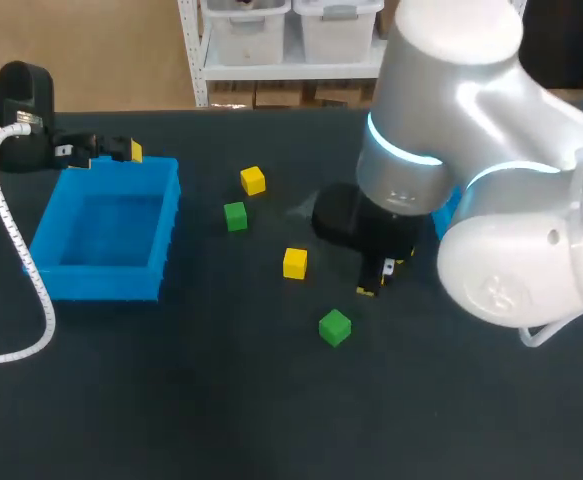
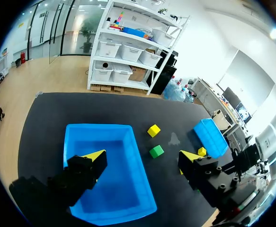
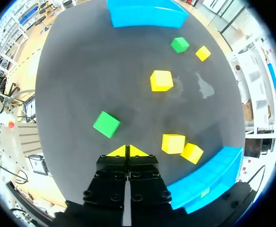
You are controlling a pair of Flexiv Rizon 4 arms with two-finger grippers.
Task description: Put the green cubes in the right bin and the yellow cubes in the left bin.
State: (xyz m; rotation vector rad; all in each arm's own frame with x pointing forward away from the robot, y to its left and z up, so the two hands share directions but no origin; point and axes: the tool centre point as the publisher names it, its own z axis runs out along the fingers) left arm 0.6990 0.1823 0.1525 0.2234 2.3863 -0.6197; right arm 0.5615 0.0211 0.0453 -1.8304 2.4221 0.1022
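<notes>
So, hardly any sorting is visible yet. The left bin [image 1: 106, 230], near the surface's [image 1: 221, 420] left edge, shows nothing inside. One yellow cube [image 1: 253, 180] and one green cube [image 1: 235, 216] lie toward the far edge. A second yellow cube [image 1: 294, 263] and second green cube [image 1: 335, 327] lie loose near the middle. Two more yellow ones [image 3: 173, 143] [image 3: 191, 152] sit just beside the right bin [image 3: 209, 177], whose inside I can't really see.

The left end effector [image 1: 116, 152] hovers at the left bin's far rim, fingers spread and empty. The right end effector [image 3: 127, 151] hangs low near the middle, tips pressed together on nothing, with the second green cube just ahead and to one side.
</notes>
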